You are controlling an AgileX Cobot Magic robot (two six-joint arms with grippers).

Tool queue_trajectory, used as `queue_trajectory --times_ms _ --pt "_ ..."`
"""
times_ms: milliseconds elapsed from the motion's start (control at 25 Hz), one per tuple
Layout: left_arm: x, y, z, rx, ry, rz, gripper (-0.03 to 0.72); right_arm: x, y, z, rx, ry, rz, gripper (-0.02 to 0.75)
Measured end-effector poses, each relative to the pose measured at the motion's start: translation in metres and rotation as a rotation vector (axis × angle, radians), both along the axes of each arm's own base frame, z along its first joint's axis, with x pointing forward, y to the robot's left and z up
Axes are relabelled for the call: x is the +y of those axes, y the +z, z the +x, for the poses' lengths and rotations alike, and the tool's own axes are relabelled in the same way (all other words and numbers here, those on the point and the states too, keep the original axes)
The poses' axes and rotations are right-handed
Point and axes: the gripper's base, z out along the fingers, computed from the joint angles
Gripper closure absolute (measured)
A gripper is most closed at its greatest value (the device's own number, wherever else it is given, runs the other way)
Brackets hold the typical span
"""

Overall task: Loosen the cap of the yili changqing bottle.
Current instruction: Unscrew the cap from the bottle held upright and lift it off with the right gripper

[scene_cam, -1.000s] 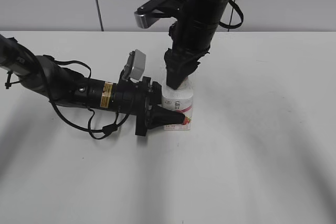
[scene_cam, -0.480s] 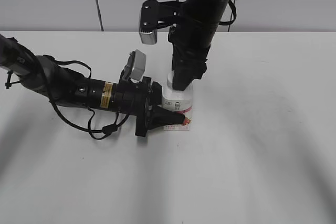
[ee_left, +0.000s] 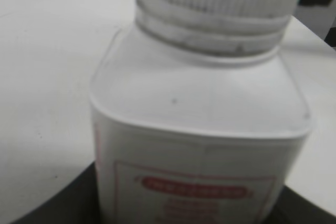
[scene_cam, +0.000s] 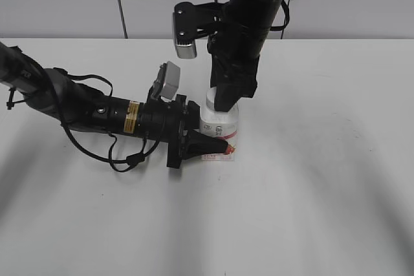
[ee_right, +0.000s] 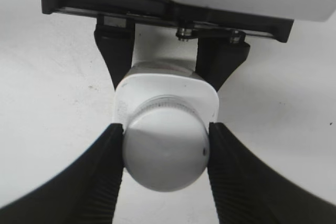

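Bottle [scene_cam: 221, 127] upright on white worktop [scene_cam: 323, 179]; left pincer [scene_cam: 206, 147] clamps bottle body from side; right pincer [ee_right: 165, 153] from above, pinching ribbed cap [ee_right: 165, 156] between both pads.

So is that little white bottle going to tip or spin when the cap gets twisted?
Probably not: the left gripper clamps the bottle low on its squarish body. The ribbed cap, pinched by the right gripper, likely resists slipping.
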Motion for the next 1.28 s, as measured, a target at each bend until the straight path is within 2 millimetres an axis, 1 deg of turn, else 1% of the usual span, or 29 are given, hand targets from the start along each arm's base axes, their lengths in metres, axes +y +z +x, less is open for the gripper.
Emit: queue_trajectory --times_ms 280,600,880,1000,1200,1280 --pt "0.000 0.000 0.000 0.000 0.000 0.000 0.300 0.000 0.000 0.000 0.008 -0.027 0.000 0.346" --pt "0.000 0.000 0.000 0.008 0.005 -0.001 0.301 0.002 0.001 -0.001 0.025 -0.042 0.024 0.245" --pt "0.000 0.000 0.000 0.009 0.005 -0.001 0.301 0.003 0.001 -0.001 0.044 -0.096 0.029 0.234" --pt "0.000 0.000 0.000 0.010 0.006 -0.001 0.301 0.002 0.008 -0.003 0.040 -0.119 0.038 0.234" --pt "0.000 0.000 0.000 0.016 0.010 -0.002 0.303 -0.001 0.031 -0.009 0.026 -0.176 0.072 0.234" --pt "0.000 0.000 0.000 0.016 0.010 -0.002 0.303 -0.002 0.039 -0.011 0.031 -0.231 0.083 0.234"
